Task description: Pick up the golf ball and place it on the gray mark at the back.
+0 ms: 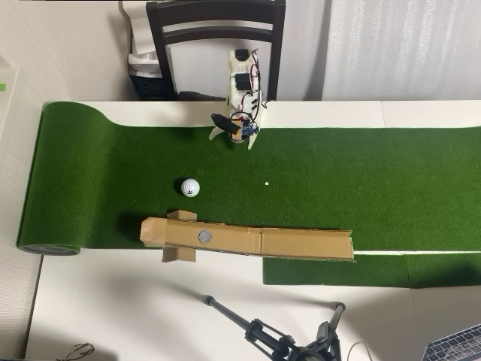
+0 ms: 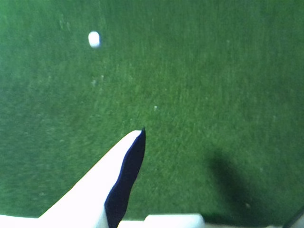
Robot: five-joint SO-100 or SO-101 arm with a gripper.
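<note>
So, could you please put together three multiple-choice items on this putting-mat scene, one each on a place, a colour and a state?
1. Where does the white dimpled golf ball lie in the overhead view?
A. on the green turf mat
B. on the long brown cardboard strip
C. on the dark chair

2. What colour is the small round flat mark on the cardboard strip?
A. red
B. gray
C. yellow

3. What is the pincer doing?
A. gripping the ball
B. pressing on the mark
C. holding nothing, far from the ball

Answers: 1 A, the ball sits on turf just above the strip; 2 B, the spot is gray on brown; 3 C, bare turf separates pincer and ball.
</note>
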